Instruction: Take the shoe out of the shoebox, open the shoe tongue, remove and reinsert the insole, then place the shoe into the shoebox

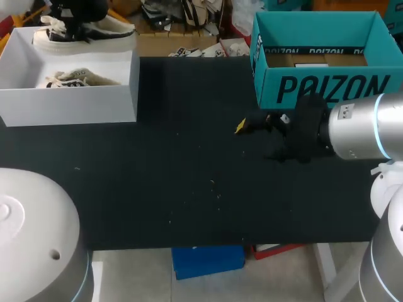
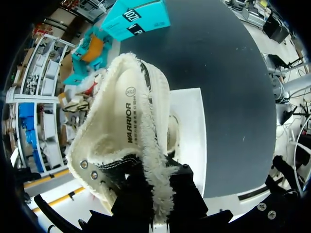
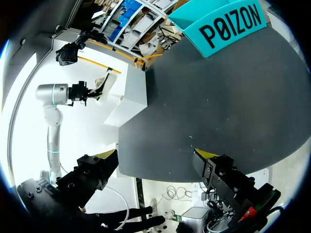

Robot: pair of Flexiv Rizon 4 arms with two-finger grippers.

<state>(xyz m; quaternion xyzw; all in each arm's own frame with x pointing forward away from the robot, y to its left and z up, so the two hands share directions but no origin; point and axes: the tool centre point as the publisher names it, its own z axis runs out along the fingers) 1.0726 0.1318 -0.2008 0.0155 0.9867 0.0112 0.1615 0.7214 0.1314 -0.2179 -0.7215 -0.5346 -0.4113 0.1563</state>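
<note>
Between the left gripper's (image 2: 154,194) clenched jaws sits the shoe (image 2: 121,138), over the white box's (image 2: 192,131) edge. The right gripper (image 3: 156,155) gapes, open table (image 3: 218,97) ahead

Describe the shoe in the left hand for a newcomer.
Find the white cardboard shoebox at the table's far left corner. Above its far rim the left hand holds the black sneaker with fleecy cream lining; the cream laced shoe lies inside.
</note>
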